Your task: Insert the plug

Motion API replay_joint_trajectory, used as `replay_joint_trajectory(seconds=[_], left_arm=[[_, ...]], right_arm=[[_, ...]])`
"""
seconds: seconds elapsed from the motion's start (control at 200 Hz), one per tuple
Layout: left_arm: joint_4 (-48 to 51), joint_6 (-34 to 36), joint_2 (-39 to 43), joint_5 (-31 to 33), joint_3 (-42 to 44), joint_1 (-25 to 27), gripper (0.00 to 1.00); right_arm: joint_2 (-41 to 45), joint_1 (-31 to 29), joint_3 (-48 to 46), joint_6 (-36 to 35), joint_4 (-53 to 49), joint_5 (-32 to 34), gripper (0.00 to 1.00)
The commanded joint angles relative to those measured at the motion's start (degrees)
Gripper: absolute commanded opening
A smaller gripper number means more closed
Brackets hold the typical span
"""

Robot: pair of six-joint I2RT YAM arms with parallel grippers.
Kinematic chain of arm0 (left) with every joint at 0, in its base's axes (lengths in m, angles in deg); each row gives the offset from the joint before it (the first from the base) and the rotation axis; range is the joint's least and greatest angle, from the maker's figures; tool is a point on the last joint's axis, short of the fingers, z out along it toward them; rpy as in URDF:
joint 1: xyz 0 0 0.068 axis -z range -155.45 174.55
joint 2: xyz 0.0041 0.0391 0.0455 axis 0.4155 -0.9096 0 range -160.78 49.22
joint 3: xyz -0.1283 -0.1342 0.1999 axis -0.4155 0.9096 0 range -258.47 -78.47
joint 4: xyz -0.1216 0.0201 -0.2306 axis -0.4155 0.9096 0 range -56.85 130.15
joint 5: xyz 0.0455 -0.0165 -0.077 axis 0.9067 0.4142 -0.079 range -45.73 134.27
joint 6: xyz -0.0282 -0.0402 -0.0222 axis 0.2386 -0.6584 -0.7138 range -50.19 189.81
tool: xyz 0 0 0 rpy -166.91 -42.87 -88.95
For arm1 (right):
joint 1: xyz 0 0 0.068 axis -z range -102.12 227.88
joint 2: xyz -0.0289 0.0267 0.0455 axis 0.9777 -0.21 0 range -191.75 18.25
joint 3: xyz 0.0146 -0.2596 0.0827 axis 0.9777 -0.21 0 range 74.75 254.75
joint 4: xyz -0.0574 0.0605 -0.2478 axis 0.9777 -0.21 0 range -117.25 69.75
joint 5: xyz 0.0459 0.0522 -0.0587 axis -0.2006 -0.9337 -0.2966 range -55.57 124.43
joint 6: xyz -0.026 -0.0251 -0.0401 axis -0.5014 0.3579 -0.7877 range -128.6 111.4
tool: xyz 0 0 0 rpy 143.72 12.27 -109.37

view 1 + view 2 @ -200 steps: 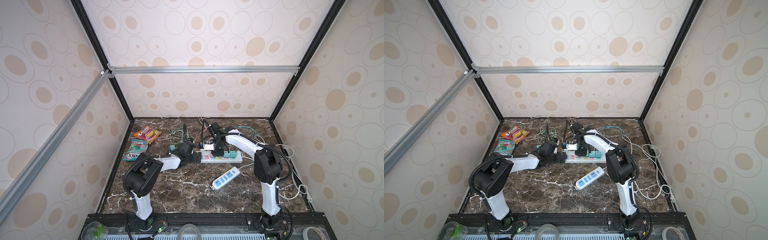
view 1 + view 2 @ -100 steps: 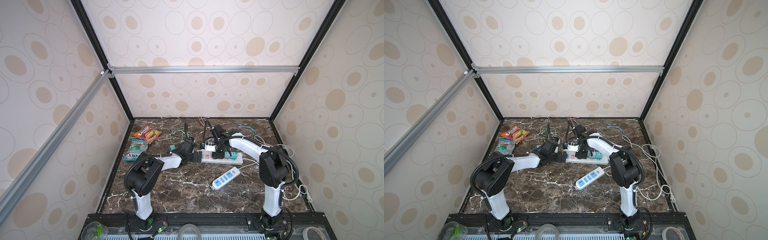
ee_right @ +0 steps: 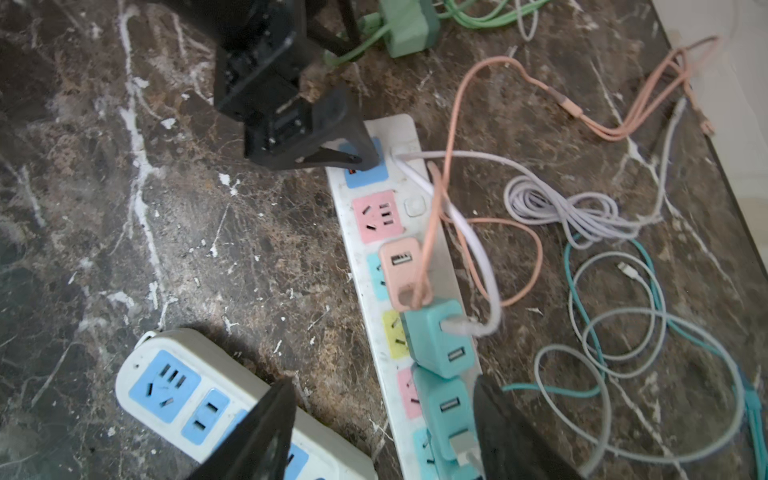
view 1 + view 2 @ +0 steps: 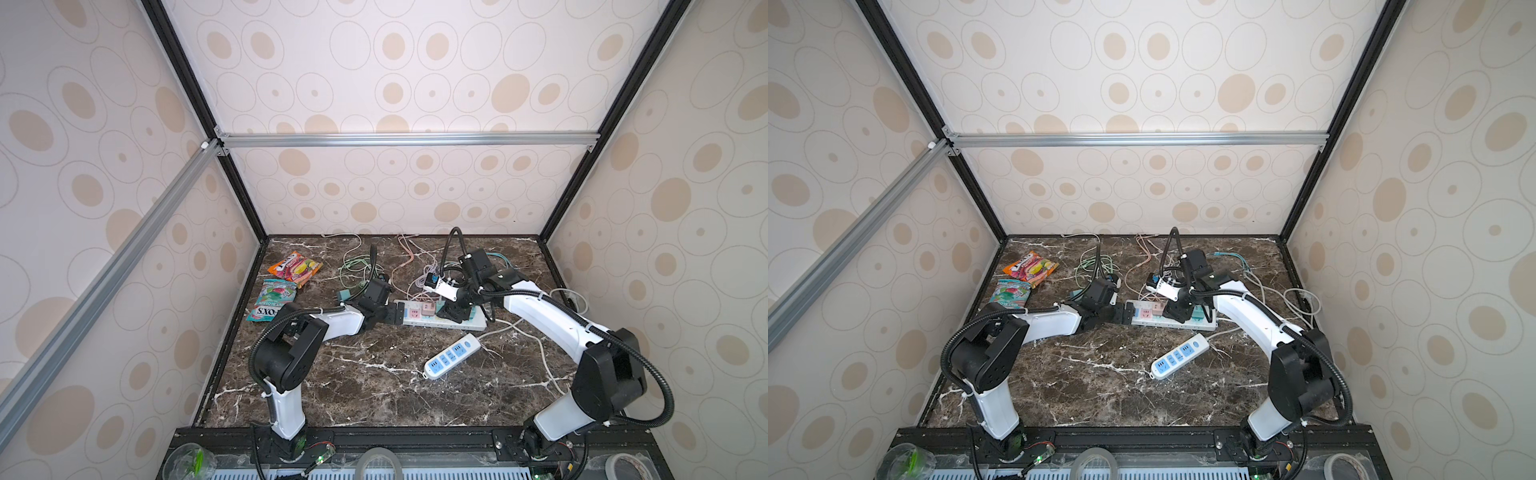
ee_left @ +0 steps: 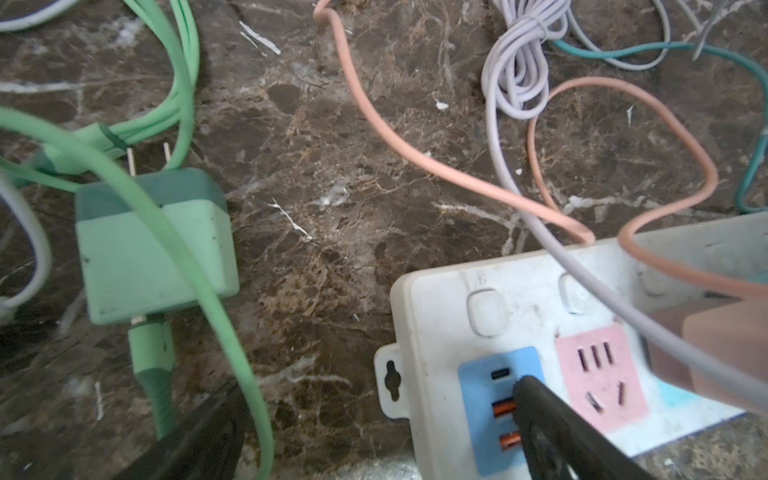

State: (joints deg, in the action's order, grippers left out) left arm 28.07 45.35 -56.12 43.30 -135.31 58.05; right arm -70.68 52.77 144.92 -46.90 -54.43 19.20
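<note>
Dark veined marble bench w/ long white plastic strip, pastel sockets. Boxy teal plug sits in strip, prongs hidden, btwn right tool's spread jaws, ungripped. Left tool wide open, one tip on strip's blue end.

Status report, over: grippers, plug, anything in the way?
Left gripper open, one finger on strip end. Right gripper open over teal plug, which looks seated in strip. Green plug loose on table. Pink cable draped across strip.
</note>
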Motion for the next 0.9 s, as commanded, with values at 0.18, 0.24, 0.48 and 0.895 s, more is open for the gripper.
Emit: replay_joint_trajectory(seconds=[0.18,0.24,0.48,0.895], left_arm=[[4.9,2.0,-2.9,1.0,-1.3,0.6,0.98],[4.8,1.8,-3.0,0.8,-1.3,0.6,0.98],[4.9,1.7,-2.8,0.8,-0.8,0.6,0.98],[5.1,1.9,-3.3,0.5,-1.0,0.6,0.98]], right_arm=[[-8.0,0.1,3.1,4.5,3.7,4.5,0.71],[-9.7,0.1,4.9,3.7,3.1,3.5,0.71],[-16.4,0.1,11.7,5.0,-0.1,3.3,0.55],[-18.1,0.0,9.1,0.5,-5.2,0.0,0.17]])
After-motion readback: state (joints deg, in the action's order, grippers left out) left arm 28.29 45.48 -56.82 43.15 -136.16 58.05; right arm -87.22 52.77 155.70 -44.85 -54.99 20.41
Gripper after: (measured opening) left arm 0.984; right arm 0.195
